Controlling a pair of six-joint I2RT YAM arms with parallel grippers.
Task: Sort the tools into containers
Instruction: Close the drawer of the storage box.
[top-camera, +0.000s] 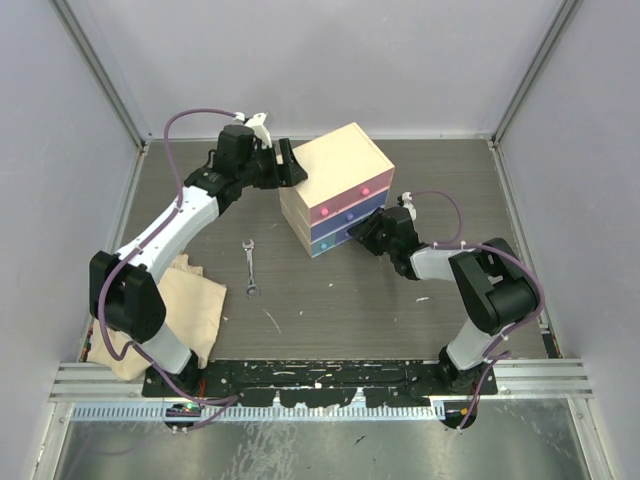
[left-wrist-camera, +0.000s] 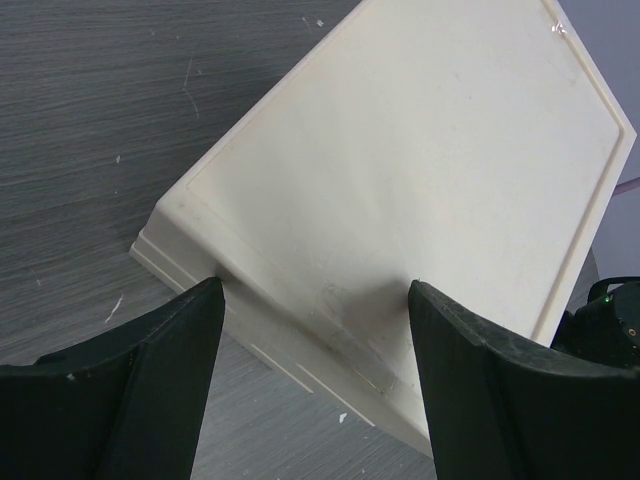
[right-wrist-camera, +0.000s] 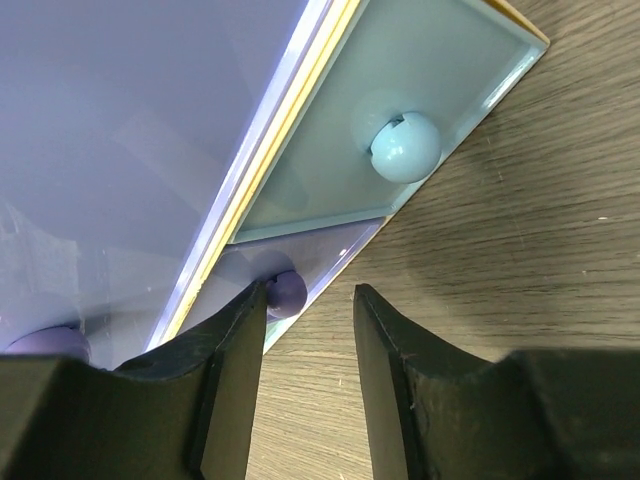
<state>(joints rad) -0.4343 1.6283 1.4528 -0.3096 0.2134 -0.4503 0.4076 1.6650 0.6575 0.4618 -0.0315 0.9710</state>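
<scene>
- Chest (top-camera: 340, 160): small, cream-coloured and box-shaped. It stands on the grey table (top-camera: 400, 320) towards the far side, turned at an angle so its drawer fronts face the near right.
- Pink drawer (top-camera: 345, 203): top of the stack, with round pink knobs showing.
- Purple drawer (top-camera: 340, 220): middle of the stack. A purple knob (right-wrist-camera: 286, 292) appears in the right wrist view.
- Blue drawer (top-camera: 328, 243): bottom of the stack, next to the table surface. Its pale blue knob (right-wrist-camera: 405, 147) is in plain sight in the right wrist view.
- Wrench (top-camera: 250, 267): silver, lying flat on the table left of the chest. It is well apart from the chest, outside any drawer, and neither arm touches it. No other tool can be made out.
- Left gripper (top-camera: 297, 165): at the chest's far left corner. Its fingers (left-wrist-camera: 150, 390) are partly closed across the chest's top edge, one on the top and one on the side, bracing the chest.
- Right gripper (top-camera: 358, 238): at the drawer fronts, level with the lower drawers. The jaws are partly apart and hold nothing. The purple knob sits just beside the tip of one finger (right-wrist-camera: 225, 370), and the other finger is clear of it.
- Cloth (top-camera: 195, 305): beige and rumpled, at the near left under the left arm.
- Scratch (top-camera: 272, 320): thin and pale, on the table nearer than the wrench.
</scene>
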